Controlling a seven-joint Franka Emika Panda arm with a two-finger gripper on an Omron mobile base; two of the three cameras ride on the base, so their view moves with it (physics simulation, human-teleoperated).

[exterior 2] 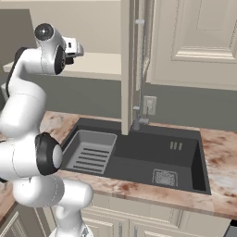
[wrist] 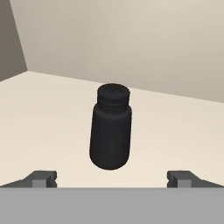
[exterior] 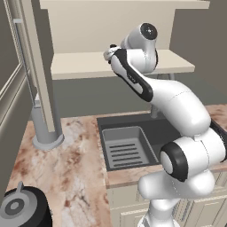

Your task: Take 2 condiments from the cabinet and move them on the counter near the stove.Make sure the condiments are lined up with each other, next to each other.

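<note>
In the left base view, I am reaching the arm up to the cabinet [exterior: 119, 64], and the pincer [exterior: 109, 51] is sitting right at the edge of its shelf. Far below the pincer, the sink [exterior: 128, 148] is set in the counter [exterior: 75, 177].

In the right base view, I am seeing the pincer [exterior 2: 74, 52] poking in over the same shelf board, with the cabinet [exterior 2: 102, 65] all around it.

In the hand view, I am looking at the black bottle [wrist: 111, 127] standing straight up on the shelf, just ahead of the pincer [wrist: 112, 178] and in the middle of it. The two tips are spread wide and holding nothing. I think I should be sliding straight ahead until the bottle is sitting between the tips, then squeezing gently around its fat part so it is not tipping over
</note>
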